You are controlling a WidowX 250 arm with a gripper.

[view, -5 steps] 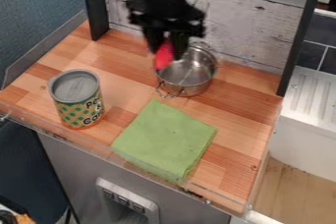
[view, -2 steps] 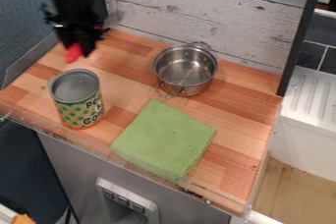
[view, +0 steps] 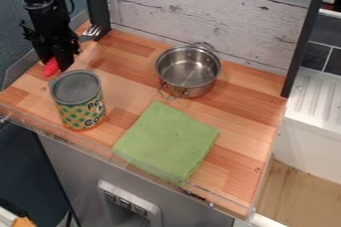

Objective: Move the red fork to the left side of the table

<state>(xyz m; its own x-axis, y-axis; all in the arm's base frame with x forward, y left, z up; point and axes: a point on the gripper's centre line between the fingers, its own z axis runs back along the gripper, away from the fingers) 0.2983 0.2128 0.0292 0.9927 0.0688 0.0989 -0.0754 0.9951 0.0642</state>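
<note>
Red fork (view: 51, 67) farther left, pinched in the downward-pointing end effector (view: 57, 64) near the can (view: 80, 102).

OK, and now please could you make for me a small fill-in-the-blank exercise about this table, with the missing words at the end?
The gripper holds the fork by its ____ handle. The folded cloth on the table is ____. In the camera view, the metal pot stands to the ____ of the can.
Missing words: red; green; right.
</note>
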